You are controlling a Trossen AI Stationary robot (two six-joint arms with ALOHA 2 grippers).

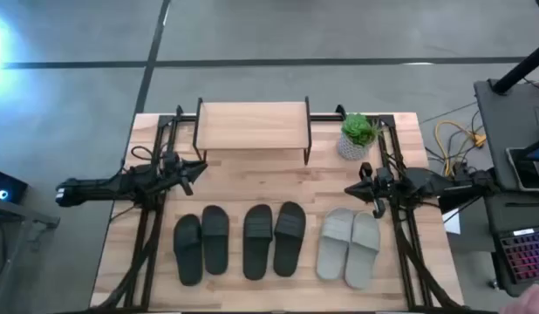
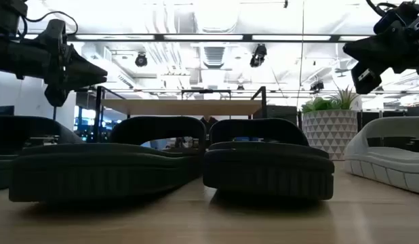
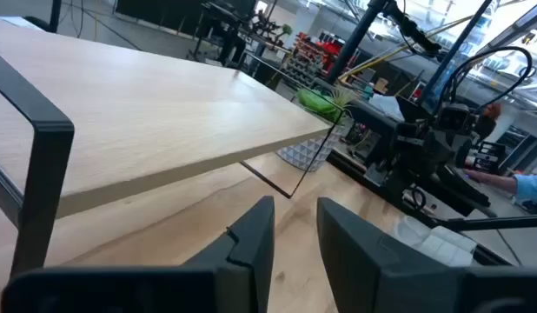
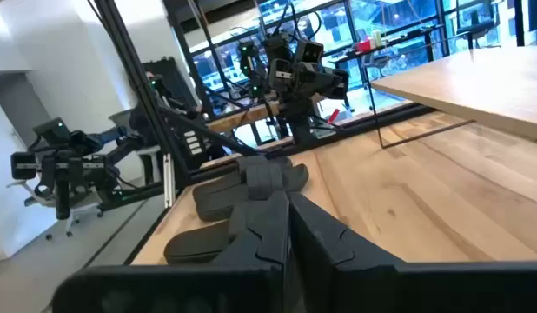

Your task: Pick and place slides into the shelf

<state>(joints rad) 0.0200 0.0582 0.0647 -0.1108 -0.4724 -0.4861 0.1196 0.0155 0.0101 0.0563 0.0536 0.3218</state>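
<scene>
- Left gripper point(image 1: 196, 166) hovers at nine o'clock, fingers narrowly parted, empty.
- Right gripper point(image 1: 353, 188) hovers at three o'clock, fingers closed, empty.
- Six wide-strapped black and grey-green slides point(image 1: 274, 237) lie at six o'clock; small wooden-topped black-framed shelf point(image 1: 252, 126) stands at twelve.

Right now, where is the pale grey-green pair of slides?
In the high view, the pale grey-green pair of slides lies at the table's right front, beside the black slides, below the right gripper.

No legible text or labels.
</scene>
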